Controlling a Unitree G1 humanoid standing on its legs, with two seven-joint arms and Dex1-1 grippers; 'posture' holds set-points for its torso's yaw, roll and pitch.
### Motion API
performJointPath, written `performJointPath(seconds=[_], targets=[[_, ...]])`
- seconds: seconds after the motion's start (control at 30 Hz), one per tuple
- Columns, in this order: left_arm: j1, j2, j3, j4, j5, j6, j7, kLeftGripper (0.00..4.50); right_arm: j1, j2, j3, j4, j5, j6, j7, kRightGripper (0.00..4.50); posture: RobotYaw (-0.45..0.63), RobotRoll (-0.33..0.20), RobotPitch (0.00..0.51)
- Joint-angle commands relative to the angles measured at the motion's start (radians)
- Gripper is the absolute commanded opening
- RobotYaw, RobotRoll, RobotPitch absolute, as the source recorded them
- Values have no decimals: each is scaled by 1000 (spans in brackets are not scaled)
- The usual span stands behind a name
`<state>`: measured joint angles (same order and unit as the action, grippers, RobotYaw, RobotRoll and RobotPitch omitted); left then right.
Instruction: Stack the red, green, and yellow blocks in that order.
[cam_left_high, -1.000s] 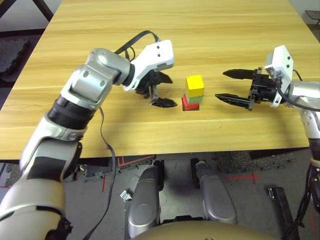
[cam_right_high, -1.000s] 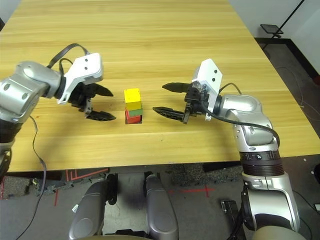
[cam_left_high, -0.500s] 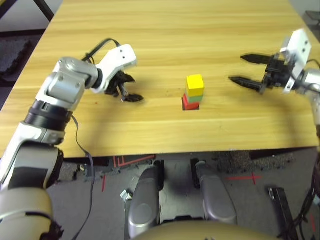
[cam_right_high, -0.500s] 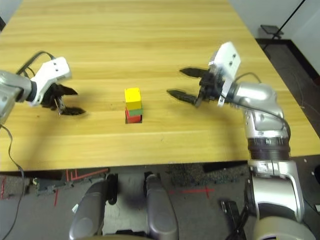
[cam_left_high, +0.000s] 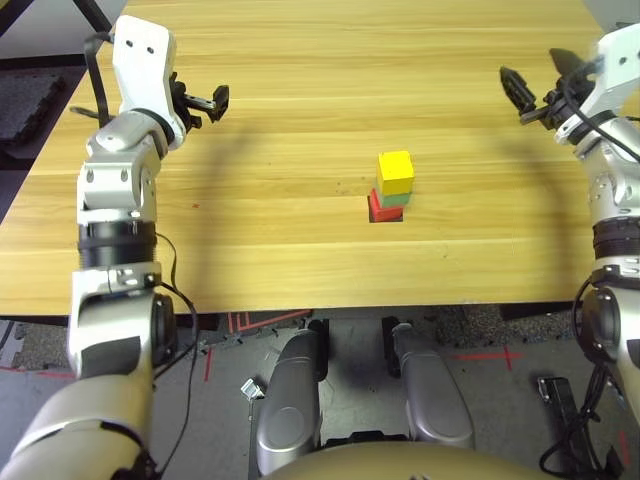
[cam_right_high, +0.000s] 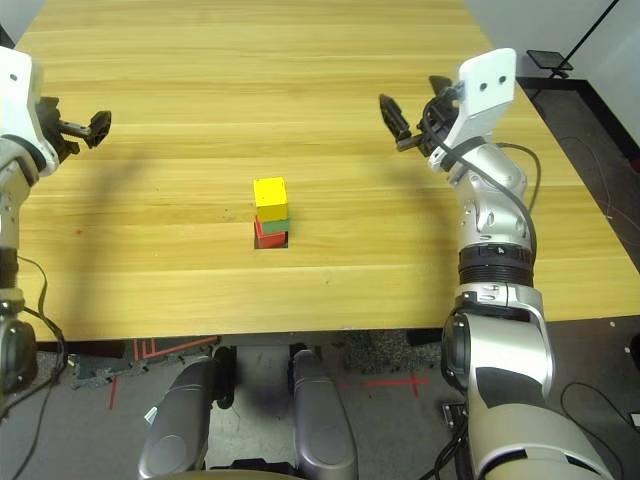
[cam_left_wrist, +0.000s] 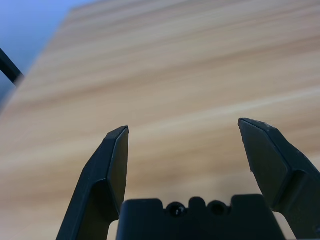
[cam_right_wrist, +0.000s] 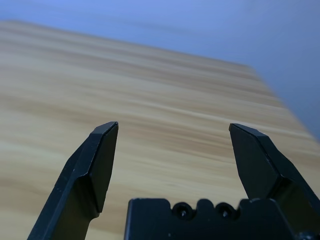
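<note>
Yellow block (cam_left_high: 396, 171) tops green (cam_left_high: 393, 198) and red (cam_left_high: 384, 210) on the table (cam_left_high: 300, 250); both grippers (cam_left_high: 205, 100) (cam_left_high: 530, 92) hang spread, empty. Light, rigid cubes likely topple easily; pinch flat sides.

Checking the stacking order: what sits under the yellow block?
The green block lies directly under the yellow block, with the red block at the bottom. The green block's top face is covered.

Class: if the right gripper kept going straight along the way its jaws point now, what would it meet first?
Probably only the bare table. The right gripper has its jaws apart with just wood grain ahead of it. The stack of blocks sits well off that line. Depth is unclear, so it might pass above the surface.
</note>
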<state>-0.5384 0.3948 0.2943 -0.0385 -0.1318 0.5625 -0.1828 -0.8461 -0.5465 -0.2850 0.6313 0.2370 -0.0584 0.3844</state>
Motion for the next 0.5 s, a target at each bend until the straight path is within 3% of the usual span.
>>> performJointPath(seconds=[0.03,0.3,0.5], targets=[[86,-43,38,-139,26,-14,105,4462,61,10,-45,-41,-14,-24,-104,4500,301,92,263],[192,-123,54,-179,95,-178,266,4462,273,102,-72,-278,7,14,-217,4500,294,85,283],[227,-174,50,-191,93,-288,306,4462,336,128,-89,-343,22,34,-239,4500,275,88,284]])
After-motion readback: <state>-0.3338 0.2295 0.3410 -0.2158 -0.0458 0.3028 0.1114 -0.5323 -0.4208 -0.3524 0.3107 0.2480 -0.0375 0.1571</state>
